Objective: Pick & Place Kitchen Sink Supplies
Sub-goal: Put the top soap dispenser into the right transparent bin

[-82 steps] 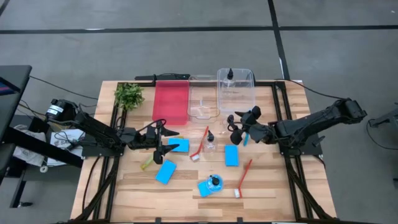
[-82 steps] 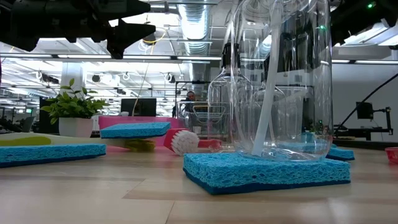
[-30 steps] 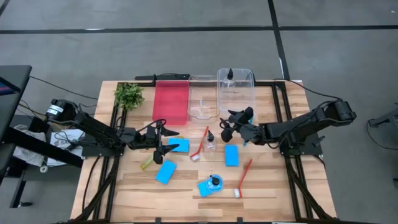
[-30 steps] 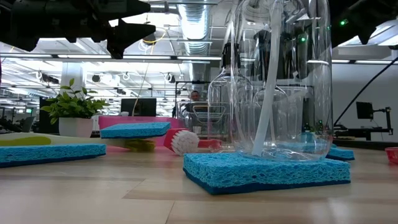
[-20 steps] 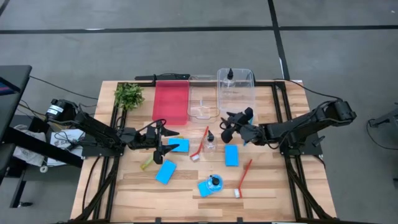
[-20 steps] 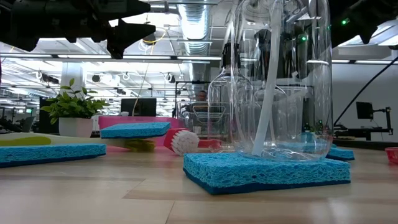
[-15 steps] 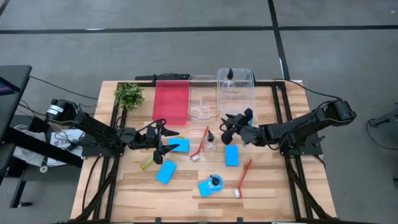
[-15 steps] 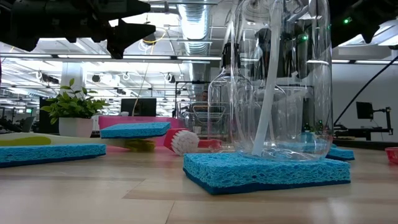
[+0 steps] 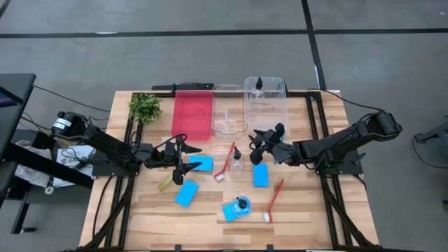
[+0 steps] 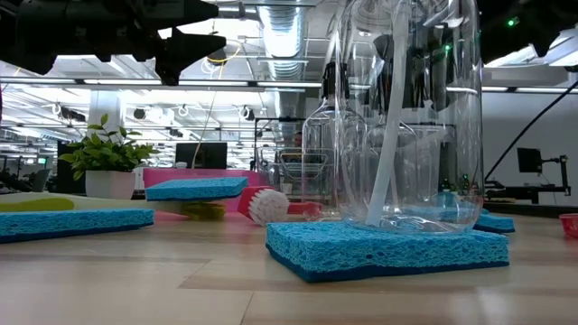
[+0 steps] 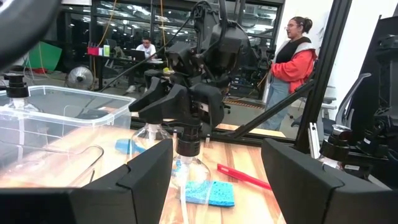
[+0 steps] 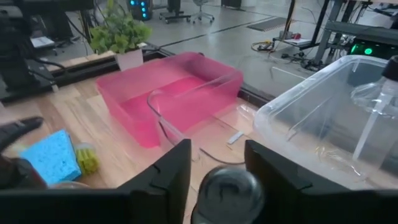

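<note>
**Right gripper closed in on a bottle cap**

The right gripper (image 9: 256, 143) had moved in and narrowed its fingers (image 12: 171, 180) around the small bottle's (image 11: 188, 167) black cap (image 12: 224, 190); a firm grip was unconfirmed. The left gripper (image 9: 183, 160) waited, fingers apart, above 1 blue sponge (image 9: 201, 163).

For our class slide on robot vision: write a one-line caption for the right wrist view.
Right gripper straddling a bottle's black cap, facing the red tray.

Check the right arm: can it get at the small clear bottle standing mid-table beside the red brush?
Probably yes. The right gripper is now over another bottle, to the right of that one, and its wrist view shows the black cap between the two fingers, with nothing in between. The red brush lies just beside the mid-table bottle but not in the way.
</note>
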Robot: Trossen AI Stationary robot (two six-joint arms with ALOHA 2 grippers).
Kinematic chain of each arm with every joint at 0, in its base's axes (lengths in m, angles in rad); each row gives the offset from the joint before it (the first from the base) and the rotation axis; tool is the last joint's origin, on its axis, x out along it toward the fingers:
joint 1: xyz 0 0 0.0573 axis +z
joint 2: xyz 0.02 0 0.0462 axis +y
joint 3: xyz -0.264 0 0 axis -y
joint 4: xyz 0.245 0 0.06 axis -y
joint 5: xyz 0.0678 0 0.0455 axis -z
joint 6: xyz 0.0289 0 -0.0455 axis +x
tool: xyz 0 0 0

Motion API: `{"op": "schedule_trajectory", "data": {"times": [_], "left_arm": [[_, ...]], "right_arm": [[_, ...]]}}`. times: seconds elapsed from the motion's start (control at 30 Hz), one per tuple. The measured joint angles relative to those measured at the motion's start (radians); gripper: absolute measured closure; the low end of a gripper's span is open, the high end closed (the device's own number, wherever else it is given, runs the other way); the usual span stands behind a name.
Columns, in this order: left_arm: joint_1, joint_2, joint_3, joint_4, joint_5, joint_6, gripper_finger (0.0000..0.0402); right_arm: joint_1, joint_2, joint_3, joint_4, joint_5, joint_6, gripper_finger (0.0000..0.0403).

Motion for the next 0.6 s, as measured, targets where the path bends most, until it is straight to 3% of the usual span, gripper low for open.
{"op": "schedule_trajectory", "data": {"times": [0.23, 0.4, 0.6], "left_arm": [[0.0, 0.0, 0.0, 0.0, 0.0, 0.0, 0.0153], [0.0, 0.0, 0.0, 0.0, 0.0, 0.0, 0.0153], [0.0, 0.0, 0.0, 0.0, 0.0, 0.0, 0.0153]], "right_arm": [[0.0, -0.066, 0.0, -0.042, -0.033, -0.001, 0.0329], [0.0, -0.105, 0.0, -0.069, -0.051, -0.001, 0.0328], [0.0, -0.13, 0.0, -0.072, -0.051, 0.0, 0.0296]]}}
